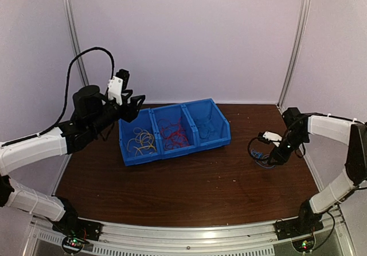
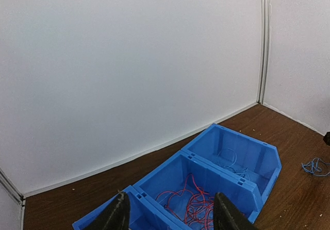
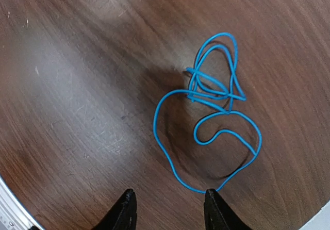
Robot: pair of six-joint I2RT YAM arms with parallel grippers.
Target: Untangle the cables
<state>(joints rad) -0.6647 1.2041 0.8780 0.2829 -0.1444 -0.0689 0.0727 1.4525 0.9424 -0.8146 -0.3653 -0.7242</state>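
A blue bin point(image 1: 137, 159) with three compartments in a row sits on the dark wooden worktop point(image 1: 189, 193), in its far half and left of the middle, lying at a slant to the far edge. The compartment nearest the left edge holds the yellow cables point(image 1: 142, 141) in a loose looping bunch. The middle one holds the red cables point(image 1: 175, 134), tangled across its floor. The compartment toward the right holds a few thin blue cables point(image 2: 229, 160), faint from above and clearer from the left wrist view. A loose blue cable point(image 3: 209, 92) lies by itself on the bare wood near the right edge, well apart from the bin. It forms a small knot of crossed loops with one large open loop trailing from it. The left gripper point(image 1: 129, 104) is raised above the worktop at the bin's left end. Its jaws stand moderately wide with nothing between them and point along the row of compartments. The right gripper point(image 3: 167, 209) points down over the loose blue cable, its jaws parted and empty. The bottom of the large loop passes just beside one fingertip point(image 3: 212, 201), possibly touching it, though the wrist view does not settle that.
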